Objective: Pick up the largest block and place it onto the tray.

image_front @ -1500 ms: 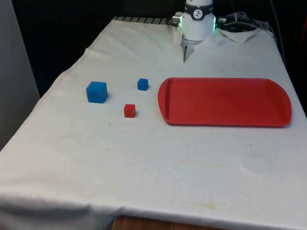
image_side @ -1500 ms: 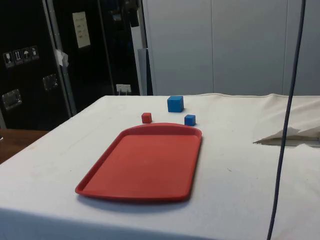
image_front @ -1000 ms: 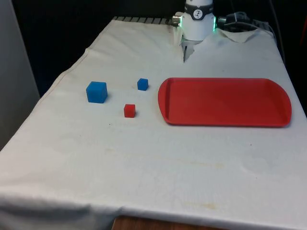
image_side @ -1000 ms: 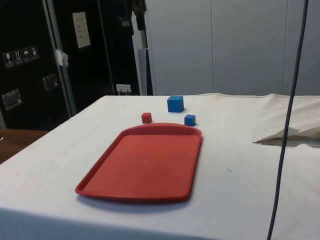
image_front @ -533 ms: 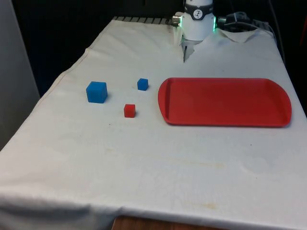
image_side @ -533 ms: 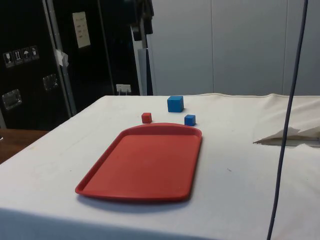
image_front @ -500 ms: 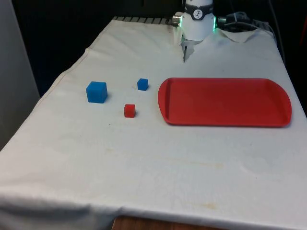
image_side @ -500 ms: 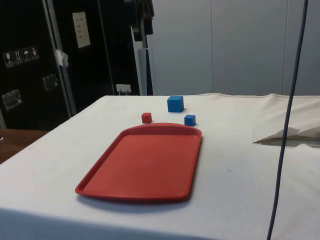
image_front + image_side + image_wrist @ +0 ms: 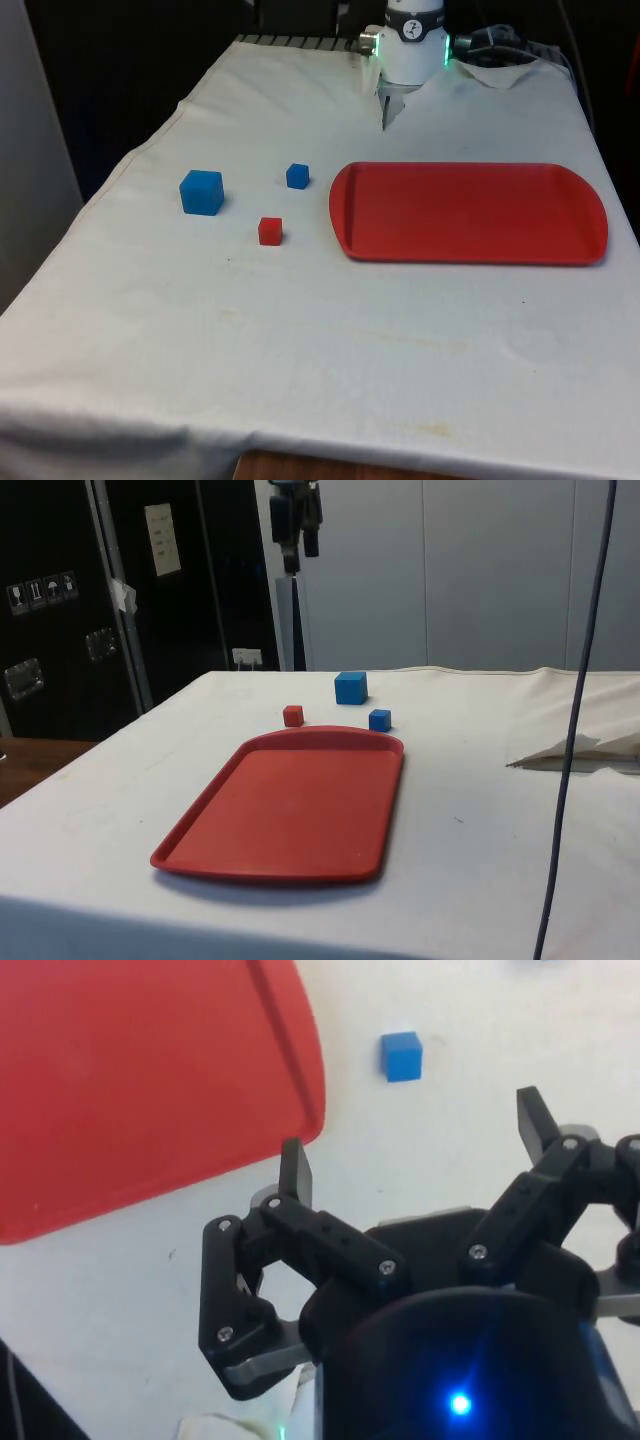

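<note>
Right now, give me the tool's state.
Tool: open, holding nothing, above the white cloth beside the red tray.

White-clothed table (image 9: 300, 340), red tray (image 9: 468, 212), large blue block (image 9: 201, 192), small blue block (image 9: 297, 176), red block (image 9: 269, 231)

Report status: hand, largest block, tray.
Hand open, high above the table, holding nothing. Largest blue block on the cloth, untouched. Red tray empty; small blue block and red block lie between.
</note>
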### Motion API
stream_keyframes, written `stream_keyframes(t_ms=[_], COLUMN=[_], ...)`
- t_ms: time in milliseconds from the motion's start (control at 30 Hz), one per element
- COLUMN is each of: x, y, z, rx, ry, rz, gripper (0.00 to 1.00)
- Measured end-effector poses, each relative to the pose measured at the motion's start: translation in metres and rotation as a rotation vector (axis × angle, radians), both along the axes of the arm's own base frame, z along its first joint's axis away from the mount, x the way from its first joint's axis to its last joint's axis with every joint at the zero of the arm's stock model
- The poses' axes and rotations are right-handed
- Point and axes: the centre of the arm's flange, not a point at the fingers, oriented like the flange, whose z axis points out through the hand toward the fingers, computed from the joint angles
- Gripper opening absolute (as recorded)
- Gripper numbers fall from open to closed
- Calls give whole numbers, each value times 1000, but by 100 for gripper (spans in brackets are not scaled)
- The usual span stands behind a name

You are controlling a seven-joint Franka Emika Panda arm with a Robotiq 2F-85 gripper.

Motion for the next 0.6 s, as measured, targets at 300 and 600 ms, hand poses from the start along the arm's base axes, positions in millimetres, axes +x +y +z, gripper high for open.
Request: stream_keyframes(t_ms=[300,600], x=[-6,-10], y=[-32,-66], z=[-25,-52], rx=[-22,-31], ry=[-11,-18], rz=[-5,-12], gripper=[100,100])
